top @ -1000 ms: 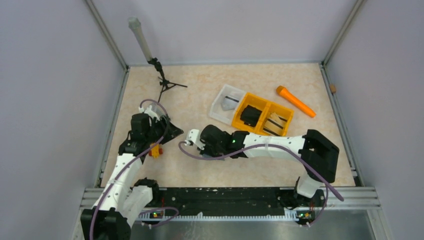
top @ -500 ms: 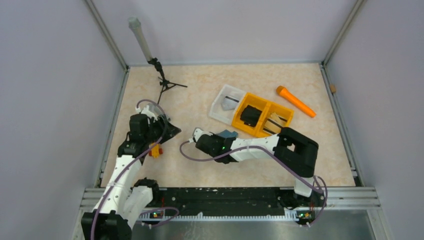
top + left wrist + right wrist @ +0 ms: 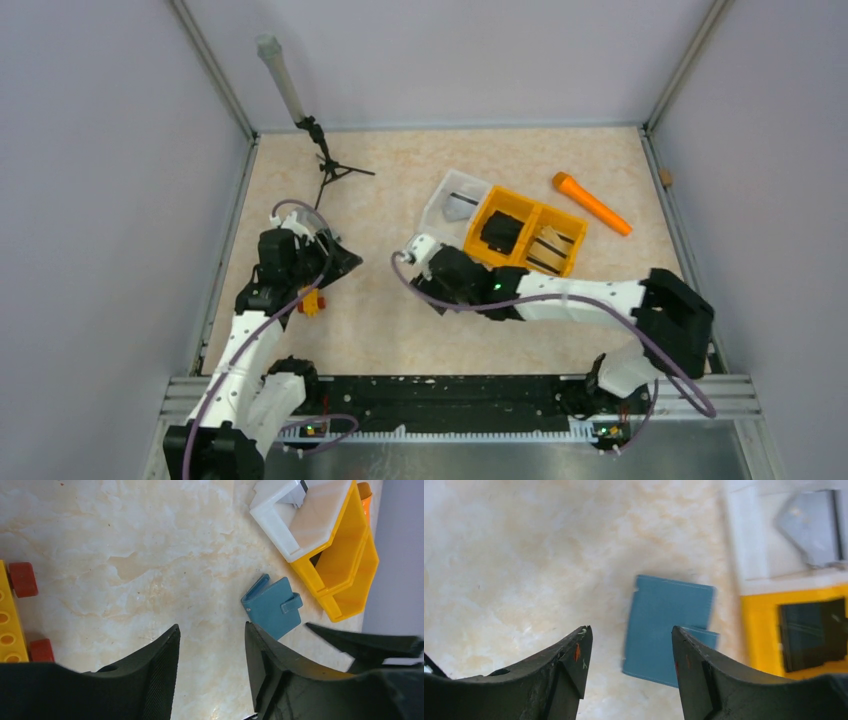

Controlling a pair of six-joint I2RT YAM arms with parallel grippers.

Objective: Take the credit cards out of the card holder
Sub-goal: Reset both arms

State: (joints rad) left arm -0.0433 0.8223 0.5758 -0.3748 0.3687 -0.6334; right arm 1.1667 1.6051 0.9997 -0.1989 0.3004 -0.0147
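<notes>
The card holder [image 3: 272, 607] is a small teal-blue wallet lying folded shut on the table, its strap tab towards the yellow bin. It also shows in the right wrist view, where the card holder [image 3: 664, 625] lies just past and partly between the fingertips. My right gripper [image 3: 631, 628] hovers over it, open, gripping nothing. From above, the right gripper [image 3: 415, 248] hides the holder. My left gripper [image 3: 211, 626] is open and empty, a short way left of the holder; seen from above, the left gripper [image 3: 338, 262] sits at the left. Credit cards are in view in the bin and tray.
A yellow divided bin [image 3: 525, 232] holding dark items adjoins a white tray [image 3: 452, 205] with a grey card, just behind the holder. An orange cylinder [image 3: 590, 202] lies back right. A small tripod [image 3: 325, 165] stands back left. A yellow-and-red toy brick [image 3: 10, 615] lies by the left gripper.
My right gripper went from shut to open and moved back and to the right, towards the white tray. The left jaws opened a little wider; that arm stayed put.
</notes>
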